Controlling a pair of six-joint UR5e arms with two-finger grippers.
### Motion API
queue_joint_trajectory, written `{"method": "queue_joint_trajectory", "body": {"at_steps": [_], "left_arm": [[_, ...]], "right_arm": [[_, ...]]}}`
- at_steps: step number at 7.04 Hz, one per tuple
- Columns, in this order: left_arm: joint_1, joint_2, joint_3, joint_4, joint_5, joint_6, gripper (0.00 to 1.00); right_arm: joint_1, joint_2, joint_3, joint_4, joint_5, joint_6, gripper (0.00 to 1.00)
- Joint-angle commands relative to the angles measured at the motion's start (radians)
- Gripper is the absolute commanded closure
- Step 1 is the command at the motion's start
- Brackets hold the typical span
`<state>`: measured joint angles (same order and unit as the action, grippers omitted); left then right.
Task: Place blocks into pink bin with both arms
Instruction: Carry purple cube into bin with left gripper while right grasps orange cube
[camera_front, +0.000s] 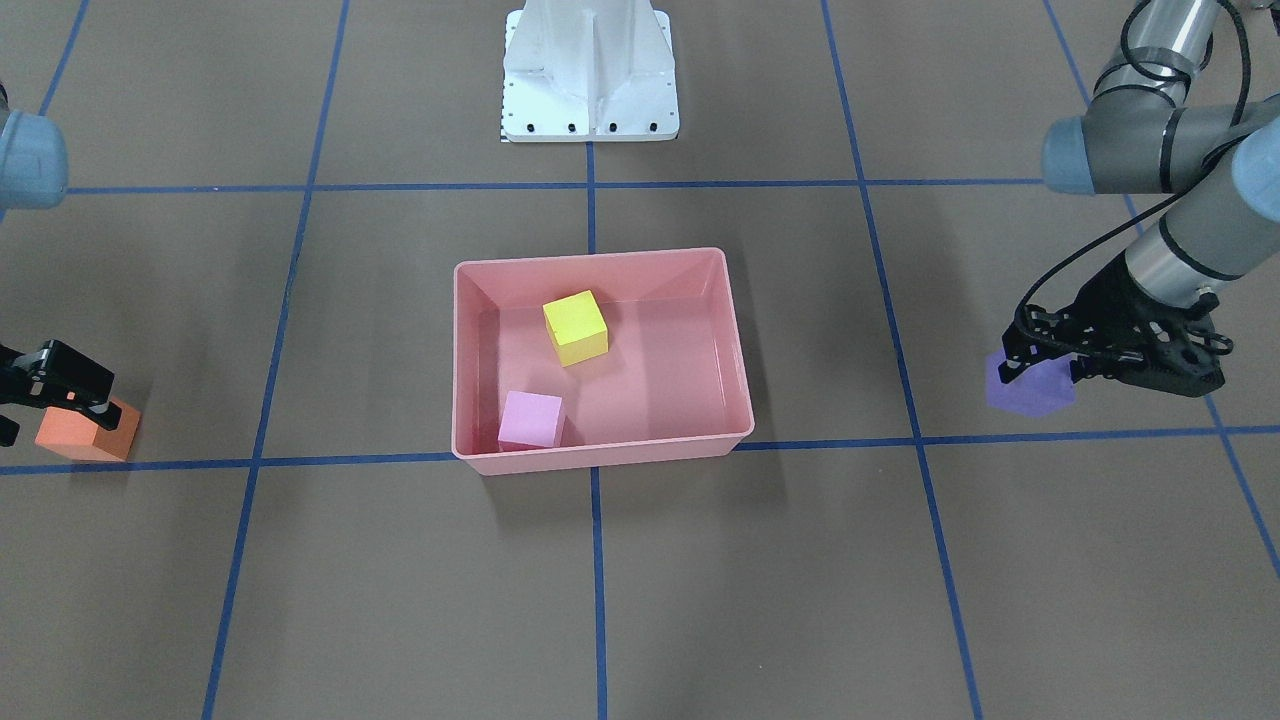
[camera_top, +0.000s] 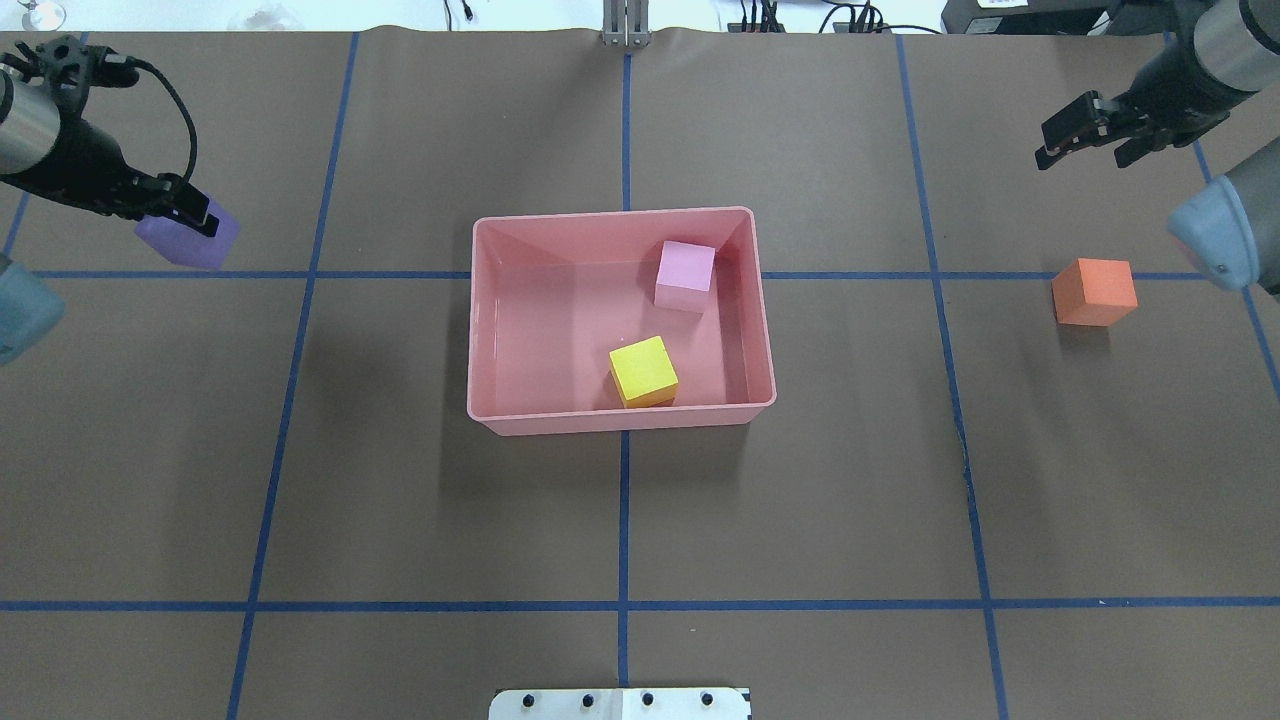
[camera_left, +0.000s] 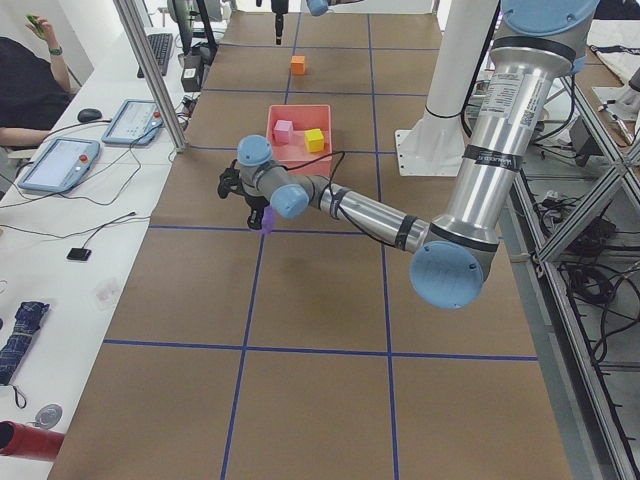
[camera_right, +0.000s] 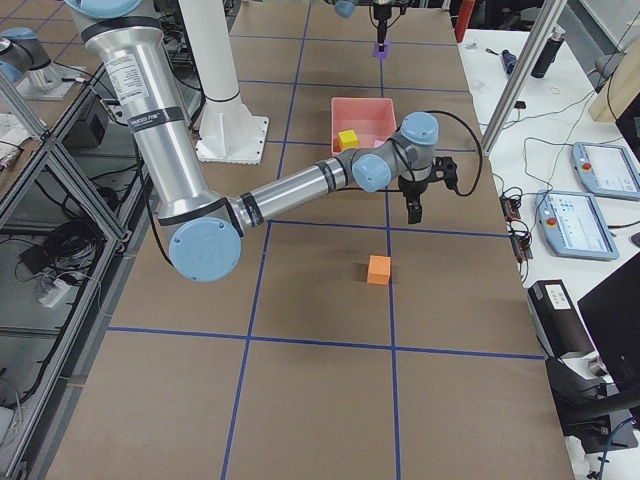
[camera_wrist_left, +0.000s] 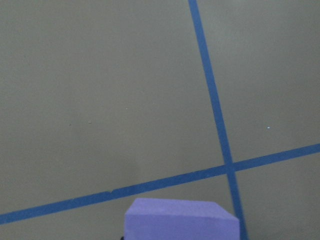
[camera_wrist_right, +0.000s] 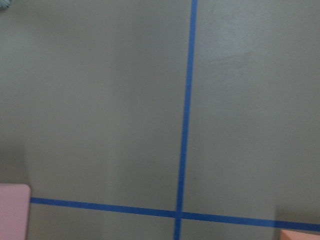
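**Two blocks in the bin, two left outside**

Overhead: The bin (camera_top: 620, 213) holds the yellow block (camera_top: 643, 368) and the pink block (camera_top: 685, 275), lying apart on its floor, and nothing else. That reads as half the job done. The purple block (camera_top: 195, 245) sits between the fingers of the left gripper (camera_top: 185, 215), which look pressed against its sides. The bin lies well off from those fingers, toward the middle of the table (camera_top: 400, 500). The right gripper (camera_top: 1085, 148) hangs with its fingers spread and nothing between them. The orange block (camera_top: 1094, 291) rests on the table, well apart from those fingers on the robot's side of them.

Facing the robot: The same two blocks are the bin's only contents. The left fingers flank the purple block and hide part of its top. At the frame's edge the right gripper overlaps the orange block, most likely only because of the viewing angle.

From the table's ends: The right fingers point down, with bare table between them and the orange block. The purple block shows directly under the left fingers. It is off the table.

Wrist cameras: The left one shows the purple block at the bottom edge of the frame, with the fingers themselves out of frame. The right one shows bare table, with a corner of the bin and a sliver of the orange block at opposite bottom corners.

Remaining, by this reading: the purple block has to be carried to the bin, and the orange block has to be picked up and brought there.
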<state>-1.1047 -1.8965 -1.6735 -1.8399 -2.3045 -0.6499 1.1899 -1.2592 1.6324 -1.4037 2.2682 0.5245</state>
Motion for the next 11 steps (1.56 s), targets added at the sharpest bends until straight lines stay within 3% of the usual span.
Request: {"method": "queue_joint_trajectory", "body": {"at_steps": [1, 2, 4, 7, 10, 11], "left_arm": [[0.005, -0.292, -0.1, 0.425, -0.027, -0.076, 1.0], [0.076, -0.343, -0.115, 0.433, -0.021, -0.202, 1.0], [0.248, -0.461, -0.098, 0.433, 0.112, -0.385, 1.0], [0.359, -0.593, -0.017, 0.432, 0.207, -0.525, 1.0], [0.399, -0.621, 0.037, 0.41, 0.247, -0.543, 1.0], [0.446, -0.621, 0.063, 0.366, 0.31, -0.571, 1.0]], "right_arm": [[0.002, -0.046, -0.072, 0.005, -0.021, -0.081, 0.0], [-0.004, -0.048, -0.101, 0.005, -0.022, -0.084, 0.0], [-0.051, -0.048, -0.146, 0.006, -0.027, -0.078, 0.0], [-0.107, -0.061, -0.187, 0.006, -0.053, -0.08, 0.0], [-0.116, -0.075, -0.207, 0.006, -0.073, -0.084, 0.0], [-0.13, -0.074, -0.209, 0.006, -0.078, -0.08, 0.0]]}}
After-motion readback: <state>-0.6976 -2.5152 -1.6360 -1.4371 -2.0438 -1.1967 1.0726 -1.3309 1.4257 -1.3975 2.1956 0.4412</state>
